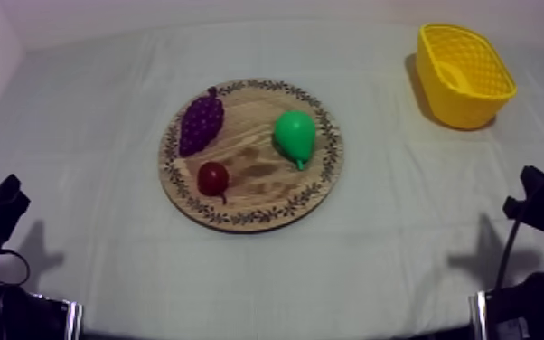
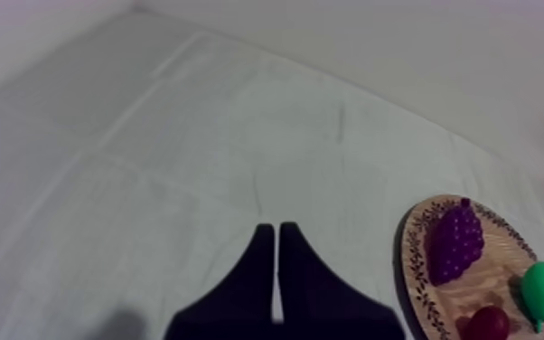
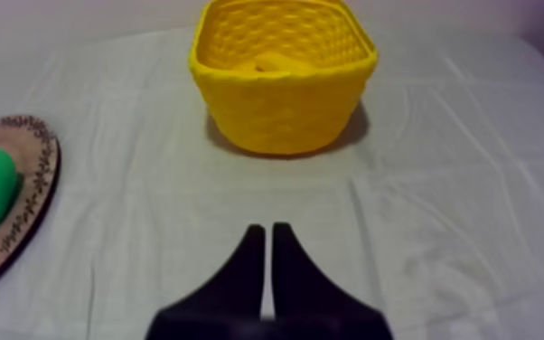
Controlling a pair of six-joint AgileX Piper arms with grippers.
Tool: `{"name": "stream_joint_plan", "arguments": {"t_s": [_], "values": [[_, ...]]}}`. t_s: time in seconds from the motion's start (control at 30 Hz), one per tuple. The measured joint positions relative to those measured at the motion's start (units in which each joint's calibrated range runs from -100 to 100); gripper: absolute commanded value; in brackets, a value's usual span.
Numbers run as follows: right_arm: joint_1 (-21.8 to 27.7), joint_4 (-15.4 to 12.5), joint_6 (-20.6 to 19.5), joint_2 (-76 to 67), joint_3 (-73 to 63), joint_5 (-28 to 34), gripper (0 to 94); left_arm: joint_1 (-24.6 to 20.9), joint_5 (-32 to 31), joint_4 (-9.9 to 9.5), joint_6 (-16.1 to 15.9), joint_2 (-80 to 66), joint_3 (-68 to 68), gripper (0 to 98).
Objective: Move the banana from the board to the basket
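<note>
Banana [image 3: 273,63] lies inside the yellow basket [image 3: 280,113]; you see the left hand [image 2: 277,228] and the right hand [image 3: 268,229] each pressed together on nothing.

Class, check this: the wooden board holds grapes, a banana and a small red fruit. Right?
No: the wooden board holds grapes, a pear, not a banana, and a small red fruit. The top view shows it.

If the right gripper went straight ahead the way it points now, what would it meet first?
Probably the yellow basket: the right gripper, shut, points at its near wall, with bare cloth between. Its height is unclear, so it might touch the cloth first.
</note>
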Motion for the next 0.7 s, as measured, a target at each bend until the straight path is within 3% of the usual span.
{"name": "stream_joint_plan", "arguments": {"t_s": [0.27,0.7], "values": [[0.0,-0.2,3.9,-0.1,0.0,0.4,0.4,0.0,0.0,0.0,0.0,0.0,0.0,0.1],[0.1,-0.2,4.4,-0.1,0.0,0.4,0.4,0.0,0.0,0.0,0.0,0.0,0.0,0.1]]}}
